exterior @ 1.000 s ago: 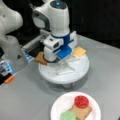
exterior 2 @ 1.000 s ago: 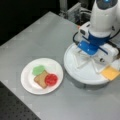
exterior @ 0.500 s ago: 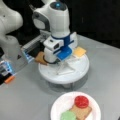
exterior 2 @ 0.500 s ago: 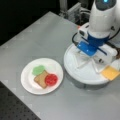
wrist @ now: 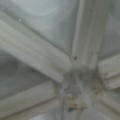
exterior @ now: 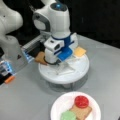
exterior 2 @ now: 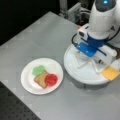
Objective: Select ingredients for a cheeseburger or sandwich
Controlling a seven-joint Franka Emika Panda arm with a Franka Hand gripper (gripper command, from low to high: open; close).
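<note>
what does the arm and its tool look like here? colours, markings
Glossy white rounded arm with a glowing blue light on top, dark grey joint seams and a black cable loop. The tool is a white body with blue blocks; its fingertips are hidden above the round white divided tray.

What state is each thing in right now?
Gripper: low over the divided tray's centre.
Divided tray: holds cheese square at its rim.
Toast on tray: at the rim.
Paper plate: holds toast, green disc and red disc overlapping it.
</note>
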